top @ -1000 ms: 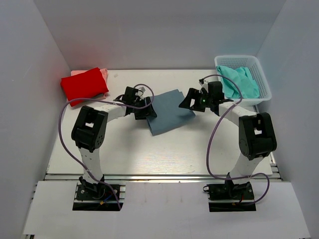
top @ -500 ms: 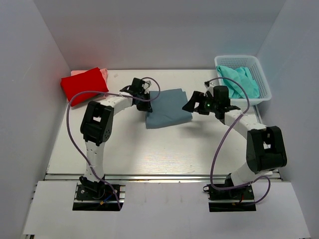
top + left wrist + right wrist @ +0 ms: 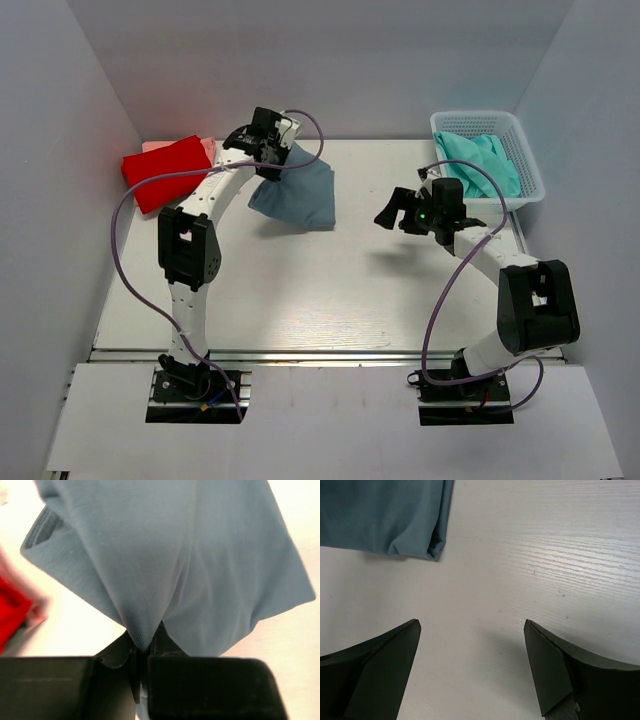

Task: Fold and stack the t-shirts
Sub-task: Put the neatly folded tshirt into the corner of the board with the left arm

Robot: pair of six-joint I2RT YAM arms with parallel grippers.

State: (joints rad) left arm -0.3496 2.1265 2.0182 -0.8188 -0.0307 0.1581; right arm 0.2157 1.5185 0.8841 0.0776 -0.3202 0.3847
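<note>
My left gripper (image 3: 272,152) is shut on a pinch of the folded blue-grey t-shirt (image 3: 296,196), which hangs from it above the back of the table, just right of the red t-shirt (image 3: 166,171). In the left wrist view the blue-grey t-shirt (image 3: 175,555) drapes away from the left gripper (image 3: 145,647), and the red t-shirt (image 3: 10,615) shows blurred at the left edge. A pink t-shirt (image 3: 208,148) peeks out under the red one. A teal t-shirt (image 3: 482,165) lies in the basket. My right gripper (image 3: 396,212) is open over bare table, the right gripper (image 3: 472,625) holding nothing, a corner of the blue-grey t-shirt (image 3: 380,515) ahead of it.
A white mesh basket (image 3: 530,175) stands at the back right corner. White walls (image 3: 90,150) enclose the table on the left, back and right. Purple cables loop off both arms.
My left gripper shut on the blue-grey t-shirt and lifted it off the middle of the table, carrying it back and left toward the red one. The right gripper drew back slightly right, still open.
</note>
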